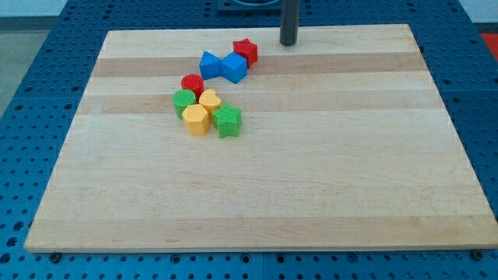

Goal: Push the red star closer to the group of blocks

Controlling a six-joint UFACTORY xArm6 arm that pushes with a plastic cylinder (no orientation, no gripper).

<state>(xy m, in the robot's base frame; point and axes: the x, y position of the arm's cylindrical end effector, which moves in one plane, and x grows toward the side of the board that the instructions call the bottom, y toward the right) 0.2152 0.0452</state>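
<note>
The red star [246,50] lies near the board's top edge, touching the upper right of a blue block [234,68]. Another blue block [210,64] sits just left of that. Below them lies a cluster: a red block [192,84], a green block [184,101], a yellow heart-like block [209,100], a yellow block [195,120] and a green star [228,121]. My tip [289,43] stands on the board's top edge, to the right of the red star, apart from it.
The wooden board [311,171] rests on a blue perforated table [23,155]. All blocks sit in the board's upper left part.
</note>
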